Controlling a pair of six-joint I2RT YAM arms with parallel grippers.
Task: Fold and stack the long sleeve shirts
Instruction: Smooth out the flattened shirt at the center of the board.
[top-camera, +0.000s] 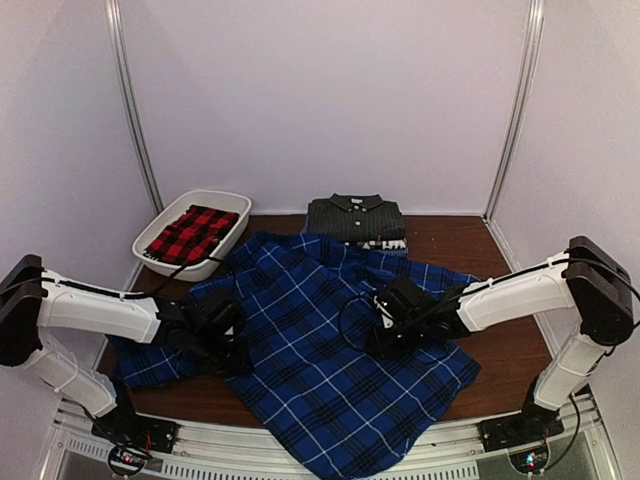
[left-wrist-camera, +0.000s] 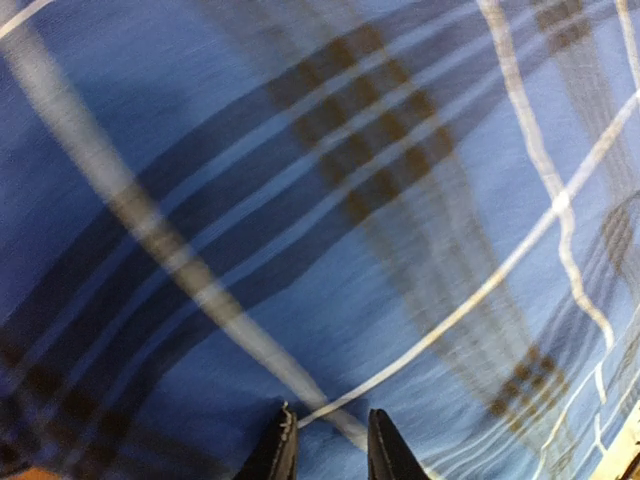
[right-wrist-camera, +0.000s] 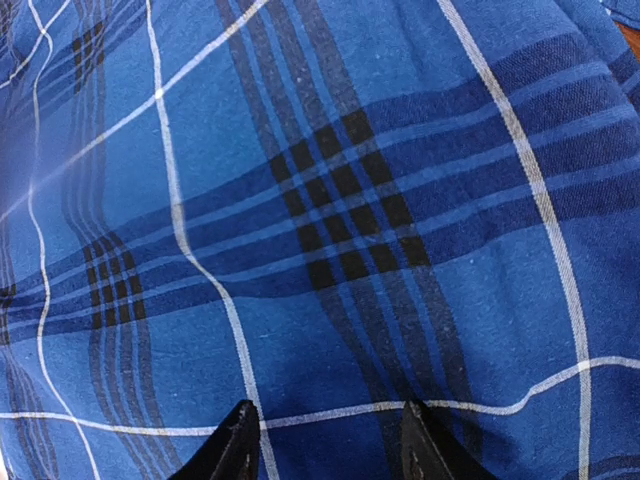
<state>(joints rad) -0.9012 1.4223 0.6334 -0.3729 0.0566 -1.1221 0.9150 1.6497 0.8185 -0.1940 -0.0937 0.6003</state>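
Blue-and-black plaid shirt (top-camera: 330, 370) looks soft and floppy; I'd pinch its 6 o'clock hem. Right gripper (right-wrist-camera: 325, 440) is half open; left gripper (left-wrist-camera: 330, 445) is narrow, and I cannot tell if it pinches.

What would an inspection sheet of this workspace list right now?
Surface: brown wooden table, largely covered by cloth.
Job's things: blue plaid shirt spread open, hem over the near edge; charcoal striped shirt folded at back; red plaid shirt in the white plastic tub.
Clutter: only that tub, back left.
Grippers: left gripper nearly shut and right gripper half open, low over the blue shirt.
Cables: black cables along both arms.
Surroundings: white enclosure walls.
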